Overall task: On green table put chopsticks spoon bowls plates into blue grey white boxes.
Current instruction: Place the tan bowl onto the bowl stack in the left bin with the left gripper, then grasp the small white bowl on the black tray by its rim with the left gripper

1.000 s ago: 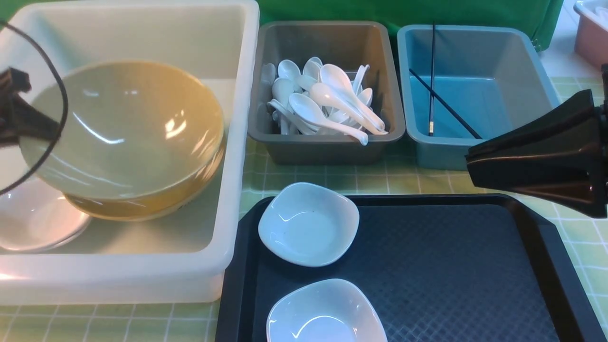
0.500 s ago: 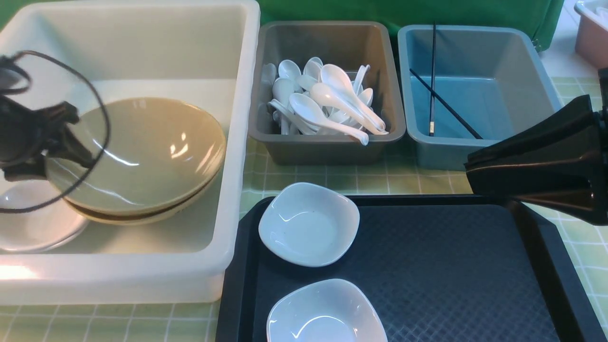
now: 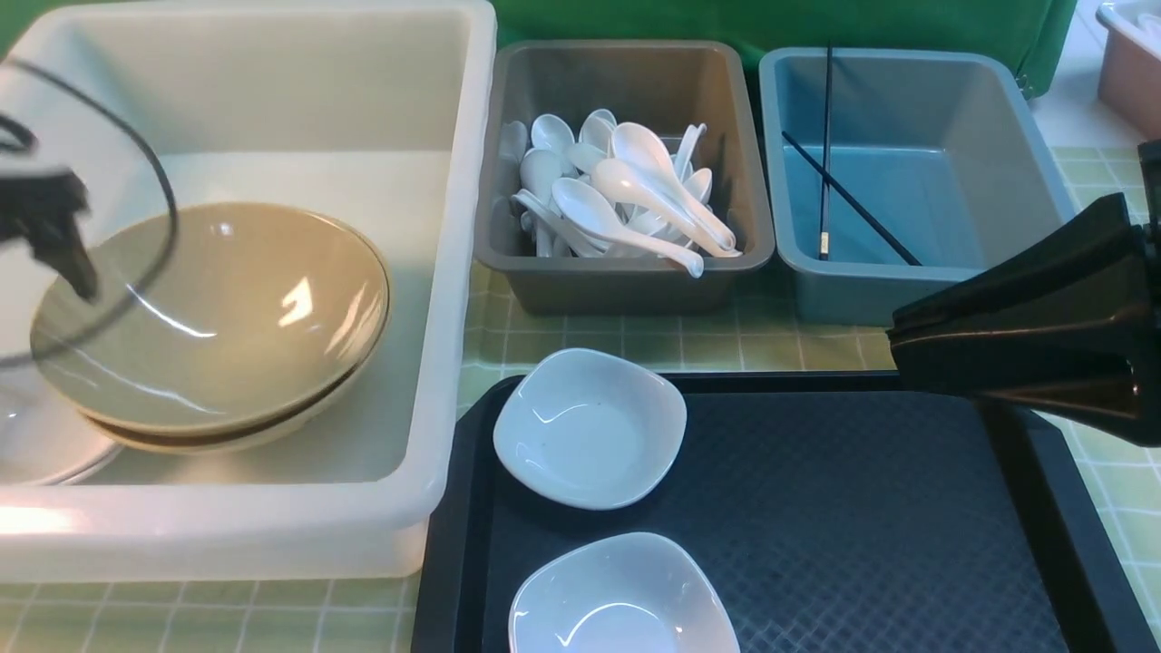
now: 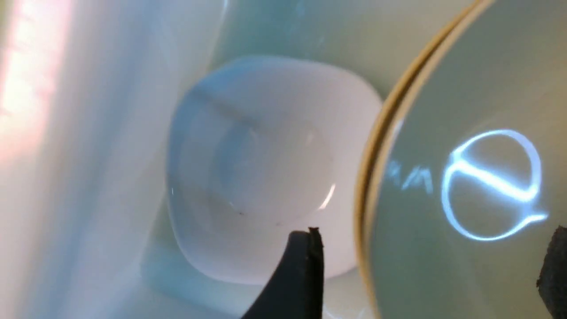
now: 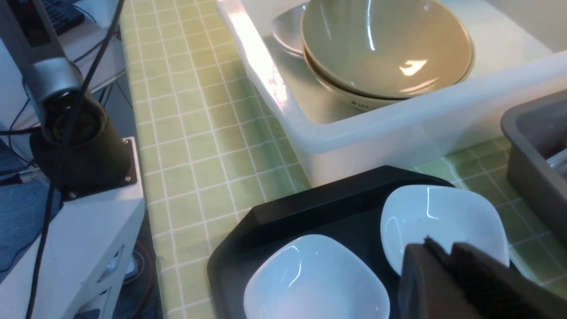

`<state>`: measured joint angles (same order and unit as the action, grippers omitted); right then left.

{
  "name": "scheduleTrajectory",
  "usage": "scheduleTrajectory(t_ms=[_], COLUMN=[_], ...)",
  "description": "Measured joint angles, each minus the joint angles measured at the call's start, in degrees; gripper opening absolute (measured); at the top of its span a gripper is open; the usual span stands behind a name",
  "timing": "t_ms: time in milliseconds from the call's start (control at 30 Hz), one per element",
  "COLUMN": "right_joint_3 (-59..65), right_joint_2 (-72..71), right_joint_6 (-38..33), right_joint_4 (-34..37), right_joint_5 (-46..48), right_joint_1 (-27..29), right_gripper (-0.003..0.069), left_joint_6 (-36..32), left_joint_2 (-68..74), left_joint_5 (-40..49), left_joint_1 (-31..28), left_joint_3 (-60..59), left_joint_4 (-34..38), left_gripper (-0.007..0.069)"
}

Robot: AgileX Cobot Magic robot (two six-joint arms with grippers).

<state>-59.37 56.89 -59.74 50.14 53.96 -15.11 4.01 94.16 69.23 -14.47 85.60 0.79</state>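
Since the glossy tan round bowl (image 3: 213, 317) lay stacked inside the milky white plastic tub (image 3: 458, 272) at frame left, the left gripper (image 4: 425, 274) stood spread and empty, the right gripper (image 3: 898, 331) pressed together.

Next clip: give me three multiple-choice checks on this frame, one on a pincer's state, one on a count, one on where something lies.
1. The left pincer is: A open; B shut on nothing; C shut on something.
2. White plates on the tray: A one; B two; C three.
3. The chopsticks lie: A in the left pincer; B on the tray; C in the blue box.

Key:
1 A, its fingers stand wide apart in the left wrist view.
2 B, the front view shows two, both on the tray's left part.
3 C, both sticks lie inside the blue box.
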Motion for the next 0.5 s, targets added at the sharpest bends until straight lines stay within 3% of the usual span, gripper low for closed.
scheduleTrajectory(t_ms=[167, 300, 400, 500], right_joint_3=[0.00, 0.00, 0.00, 0.00], right_joint_2=[0.00, 0.00, 0.00, 0.00], right_joint_6=[0.00, 0.00, 0.00, 0.00], right_joint_4=[0.00, 0.00, 0.00, 0.00], right_joint_5=[0.88, 1.61, 1.66, 1.68], right_joint_1=[0.00, 0.00, 0.00, 0.00], right_gripper=[0.0083, 0.0088, 0.0091, 0.0095], left_joint_6=[-3.45, -13.69, -26.08, -31.50], left_joint_2=[-4.44, -8.91, -11.69, -11.98], left_joint_5=[1.08, 1.48, 1.61, 1.80], left_joint_1=[0.90, 6.29, 16.14, 24.72], left_joint_3=[5.23, 4.55, 0.22, -4.30], left_joint_4=[4.61, 14.75, 22.47, 23.59], left_gripper=[0.0658, 0.0644, 0.0606, 0.0582])
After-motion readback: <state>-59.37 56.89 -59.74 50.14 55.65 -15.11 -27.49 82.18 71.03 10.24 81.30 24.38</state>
